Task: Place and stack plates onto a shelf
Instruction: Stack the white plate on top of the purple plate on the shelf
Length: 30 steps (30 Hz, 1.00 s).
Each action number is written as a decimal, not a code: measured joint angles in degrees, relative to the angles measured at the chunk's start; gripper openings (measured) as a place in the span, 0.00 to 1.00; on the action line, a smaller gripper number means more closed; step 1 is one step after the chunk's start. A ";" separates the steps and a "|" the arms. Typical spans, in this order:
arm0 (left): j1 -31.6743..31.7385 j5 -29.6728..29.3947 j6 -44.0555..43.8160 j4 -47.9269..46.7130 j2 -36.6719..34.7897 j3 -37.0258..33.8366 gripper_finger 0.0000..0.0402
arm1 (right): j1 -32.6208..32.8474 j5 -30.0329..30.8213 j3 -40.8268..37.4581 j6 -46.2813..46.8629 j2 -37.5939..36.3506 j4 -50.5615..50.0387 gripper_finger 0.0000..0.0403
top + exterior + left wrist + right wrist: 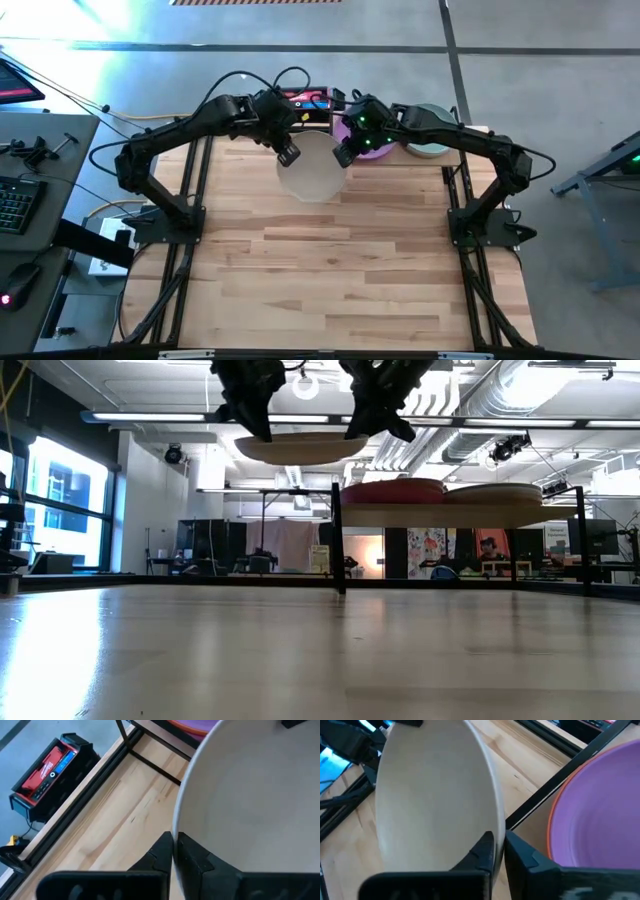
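Observation:
A cream-white plate hangs in the air mostly to the left of the shelf, held level between both grippers and a little higher than the shelf top. My left gripper is shut on its left rim, my right gripper on its right rim. On the shelf's left half lies a purple plate on top of an orange one. A pale teal plate tops a stack on the shelf's right half. My left gripper pinches the plate's left rim between its two fingers, coming slanting down from the left. The plate is lifted clear and sits about level. My right gripper pinches the opposite, right rim between its two fingers, slanting down from the right. That side is also clear of the table and close beside the purple plate.
The shelf stands at the table's far edge on thin black posts. A red-and-black box sits on the floor beyond the far edge. The slatted wooden tabletop spreads toward the near side.

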 joint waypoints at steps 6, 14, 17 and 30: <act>-0.01 0.34 0.06 -0.23 0.00 0.00 0.09 | -0.16 0.00 0.00 0.93 0.00 0.00 0.01; 0.25 3.41 0.03 -0.05 0.00 0.00 0.21 | -0.18 0.35 -0.02 1.01 0.00 -0.16 0.00; 0.26 3.43 -0.78 0.31 0.00 0.00 0.26 | -0.20 0.35 -0.02 0.95 0.00 -0.65 0.00; 1.31 3.43 1.06 0.06 -1.03 2.57 0.29 | -2.86 0.96 -0.02 -0.33 0.00 -5.07 0.00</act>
